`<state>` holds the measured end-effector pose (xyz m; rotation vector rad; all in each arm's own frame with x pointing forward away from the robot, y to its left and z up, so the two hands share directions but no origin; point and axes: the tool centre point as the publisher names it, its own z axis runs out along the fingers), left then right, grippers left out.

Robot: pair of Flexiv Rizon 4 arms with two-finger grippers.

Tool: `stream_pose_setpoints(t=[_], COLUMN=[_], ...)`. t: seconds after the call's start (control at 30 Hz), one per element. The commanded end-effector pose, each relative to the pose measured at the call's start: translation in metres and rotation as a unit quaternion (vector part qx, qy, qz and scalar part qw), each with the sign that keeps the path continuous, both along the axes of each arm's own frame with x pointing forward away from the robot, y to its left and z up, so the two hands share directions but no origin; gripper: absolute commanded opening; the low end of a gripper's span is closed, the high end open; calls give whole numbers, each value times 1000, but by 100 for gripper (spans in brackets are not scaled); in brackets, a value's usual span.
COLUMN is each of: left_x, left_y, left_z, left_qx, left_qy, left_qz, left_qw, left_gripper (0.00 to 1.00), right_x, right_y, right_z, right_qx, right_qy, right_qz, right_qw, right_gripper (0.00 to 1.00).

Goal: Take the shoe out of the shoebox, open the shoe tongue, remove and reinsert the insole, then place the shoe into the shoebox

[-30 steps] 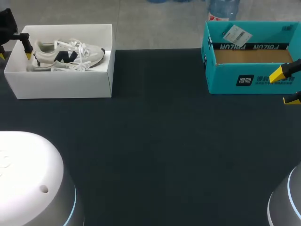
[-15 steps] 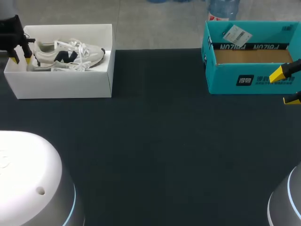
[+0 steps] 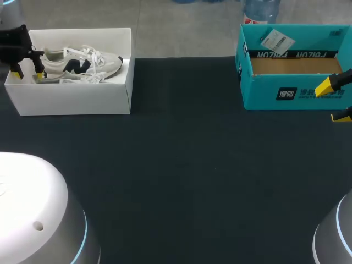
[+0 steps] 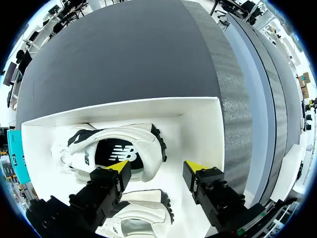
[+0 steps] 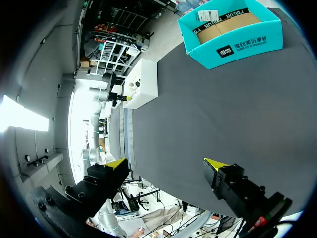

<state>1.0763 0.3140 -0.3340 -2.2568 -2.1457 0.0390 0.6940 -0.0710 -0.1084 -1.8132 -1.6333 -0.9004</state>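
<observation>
The pale shoe (image 4: pixel 116 153) sits upright in the white shoebox (image 3: pixel 71 99), just ahead of the left gripper (image 4: pixel 156 167). That gripper hangs over the shoe's heel end with its fingers spread wide, gripping nothing. A second shoe (image 4: pixel 143 213) lies beside the first. Across the dark table (image 3: pixel 181 165), the right gripper (image 3: pixel 333 102) is wide open too, with the teal box (image 3: pixel 264 96) beside it.
</observation>
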Motion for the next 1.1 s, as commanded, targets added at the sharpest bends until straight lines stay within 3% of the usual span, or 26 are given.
stream_pose_setpoints(t=[0.03, 0.4, 0.53, 0.77, 0.83, 1.1], left_x=[7, -1, -2, -6, -6, -11], left_y=[0, 0, -2, -6, -6, -9], left_z=[-9, -25, -32, -43, -47, -54], left_qx=[-2, -10, -7, -11, -6, 4], left_qy=[6, 3, 5, 6, 6, 8], left_qz=[-2, -26, -25, -20, -17, -17], left_qw=[1000, 1000, 1000, 1000, 1000, 1000], left_gripper=[78, 76, 60, 58, 50, 39], right_x=[0, 0, 0, 0, 0, 0], right_y=[0, 0, 0, 0, 0, 0], right_z=[0, 0, 0, 0, 0, 0], right_qx=[-1, -1, -1, -1, -1, -1], right_qy=[0, 0, 0, 0, 0, 0], right_qz=[0, 0, 0, 0, 0, 0], right_qw=[1000, 1000, 1000, 1000, 1000, 1000], right_gripper=[100, 100, 100, 100, 100, 100])
